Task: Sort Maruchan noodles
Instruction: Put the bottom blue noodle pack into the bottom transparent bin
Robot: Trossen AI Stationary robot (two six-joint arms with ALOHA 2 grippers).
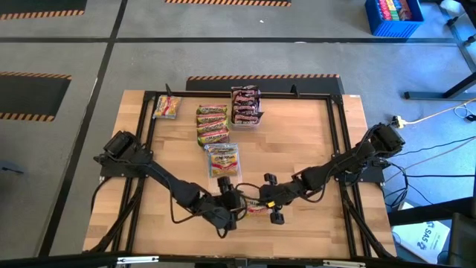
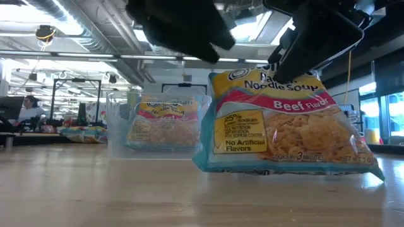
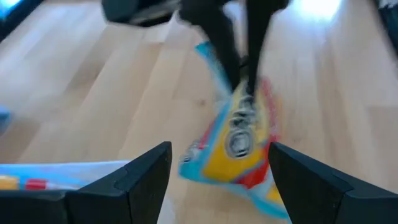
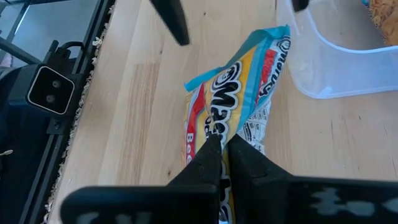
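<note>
Both arms (image 1: 160, 175) are matte black and jointed, with boxy black bases at the desk edges. Black cables run along the links. Fingers (image 3: 134, 180) are black, flat and wedge-shaped.

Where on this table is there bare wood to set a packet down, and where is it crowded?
Bare wood: the table's right half, between the brown packets and the right arm; also its near left corner. Crowded: the far left with the packet stacks, and the near middle, where the right gripper pinches a beef packet by the open left gripper.
</note>
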